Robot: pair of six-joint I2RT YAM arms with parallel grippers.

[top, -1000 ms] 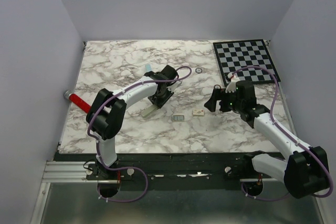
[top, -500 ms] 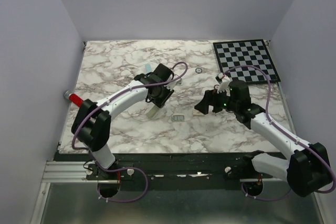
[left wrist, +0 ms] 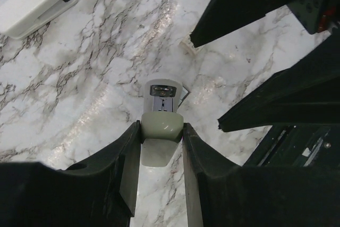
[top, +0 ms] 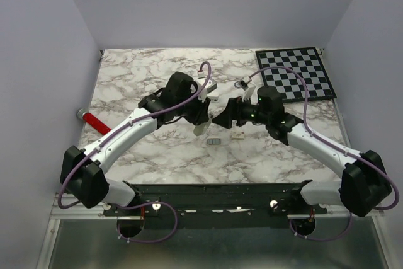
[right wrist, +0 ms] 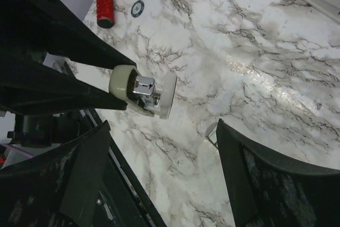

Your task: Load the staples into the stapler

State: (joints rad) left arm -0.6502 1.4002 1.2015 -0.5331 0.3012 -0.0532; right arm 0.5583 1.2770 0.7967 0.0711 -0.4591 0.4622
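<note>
Small pale cream stapler with metal channel at its end (left wrist: 162, 93) is clamped between fingers of left gripper (left wrist: 161, 130), metal end pointing away from wrist toward white marble tabletop (top: 138, 74). Right gripper (right wrist: 164, 126) is spread wide, empty, just right of stapler. Staples, tiny flat grey metallic strip (top: 214, 142), lie on tabletop near side of stapler, just left of small white box (top: 238, 135).

We judge strip:
- light and stiff, but brittle, likely to snap into pieces
- slippery on marble, almost no height to catch

We would pinch across its long edges, fingertips low, gentle squeeze.
</note>
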